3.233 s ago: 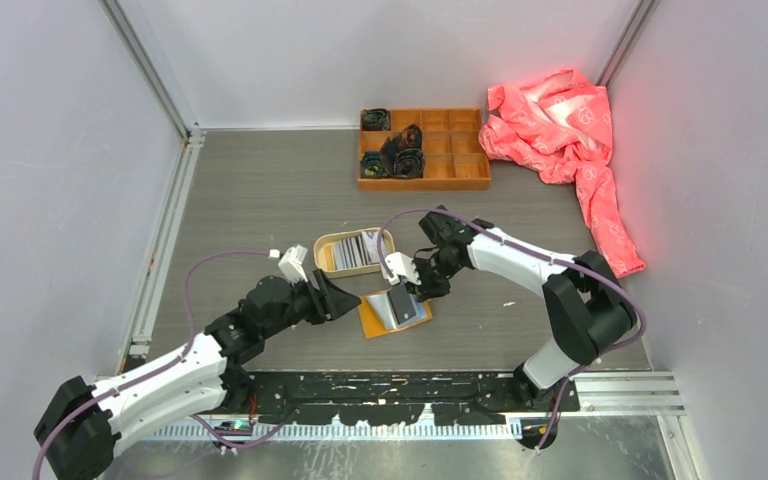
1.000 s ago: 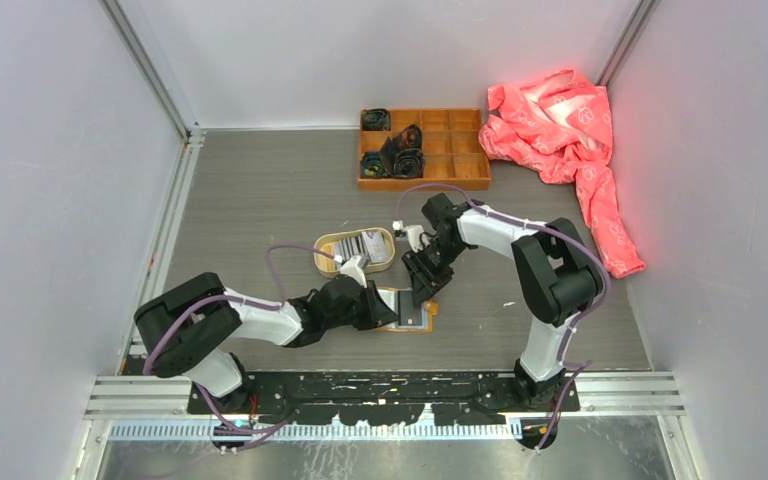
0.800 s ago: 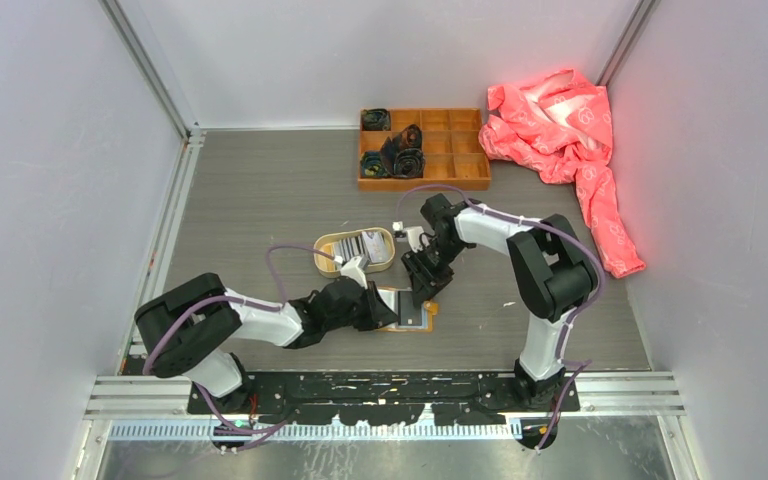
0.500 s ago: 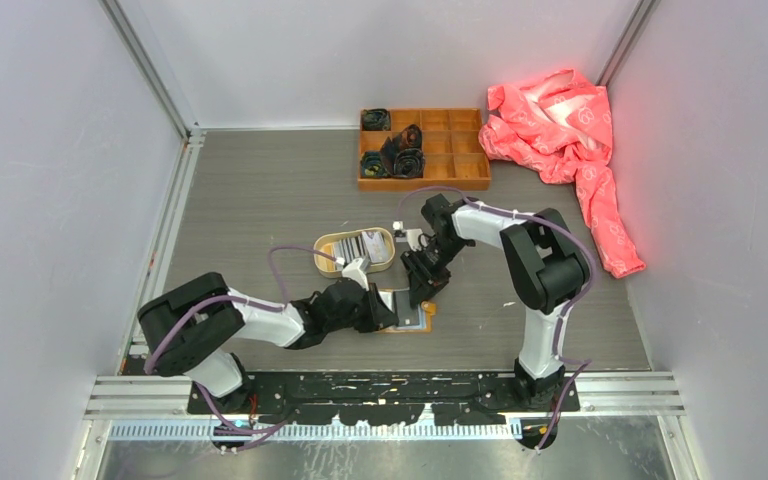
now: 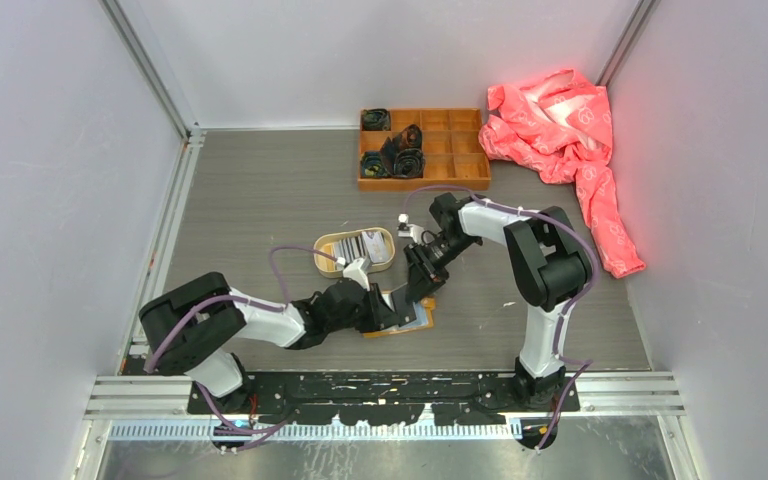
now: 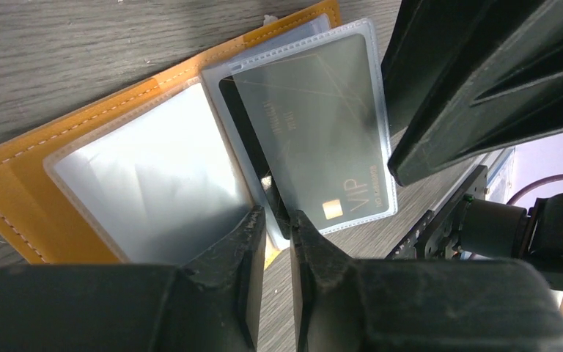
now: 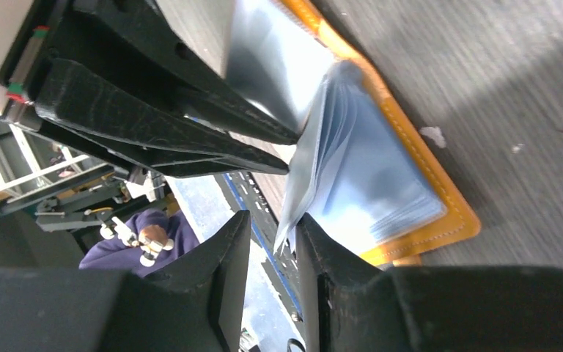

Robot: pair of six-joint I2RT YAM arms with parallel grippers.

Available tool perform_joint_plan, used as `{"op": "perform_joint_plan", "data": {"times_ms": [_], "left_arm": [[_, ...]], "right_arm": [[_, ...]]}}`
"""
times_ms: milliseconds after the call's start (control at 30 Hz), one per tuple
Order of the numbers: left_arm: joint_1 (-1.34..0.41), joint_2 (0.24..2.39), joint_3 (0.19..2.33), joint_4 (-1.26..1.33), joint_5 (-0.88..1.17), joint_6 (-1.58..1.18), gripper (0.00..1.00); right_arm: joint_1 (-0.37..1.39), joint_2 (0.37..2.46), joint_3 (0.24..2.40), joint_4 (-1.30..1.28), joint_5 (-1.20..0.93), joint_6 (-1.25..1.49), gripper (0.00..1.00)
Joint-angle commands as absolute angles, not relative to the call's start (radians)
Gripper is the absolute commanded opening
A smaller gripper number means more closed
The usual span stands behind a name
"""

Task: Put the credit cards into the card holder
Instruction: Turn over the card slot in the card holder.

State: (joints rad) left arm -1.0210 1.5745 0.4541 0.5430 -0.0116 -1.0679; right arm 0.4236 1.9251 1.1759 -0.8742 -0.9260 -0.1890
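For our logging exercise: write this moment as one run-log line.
card holder: open | dark card: inside clear sleeve | left gripper: straddling sleeve edge | right gripper: straddling sleeve leaf

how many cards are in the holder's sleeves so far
1. A dark VIP card sits in a pocket of the card holder, as seen by the left wrist camera. The clear sleeve beside it looks empty. The stacked sleeves may hide more.

Compartment box (image 5: 455,150) at back, dark rolls (image 5: 392,152) inside; pink cloth (image 5: 560,125) beside; oval tray (image 5: 320,254) mid-table.
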Motion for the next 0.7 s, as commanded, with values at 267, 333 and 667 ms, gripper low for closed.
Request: {"op": "perform_joint_plan", "data": {"times_ms": [267, 333, 667], "left_arm": [[-1.010, 1.500, 0.407, 0.655, -0.015, -1.047, 0.29], [-1.004, 1.495, 0.387, 0.700, 0.008, -1.041, 0.32], [-0.980, 1.529, 0.355, 0.875, 0.115, -1.012, 0.54]], "right_arm": [[0.427, 1.953, 1.223, -0.940, -1.090, -0.238, 0.34], [0.428, 1.960, 1.220, -0.932, -1.086, -0.229, 0.31], [0.427, 1.985, 1.224, -0.936, -1.136, -0.225, 0.24]]}}
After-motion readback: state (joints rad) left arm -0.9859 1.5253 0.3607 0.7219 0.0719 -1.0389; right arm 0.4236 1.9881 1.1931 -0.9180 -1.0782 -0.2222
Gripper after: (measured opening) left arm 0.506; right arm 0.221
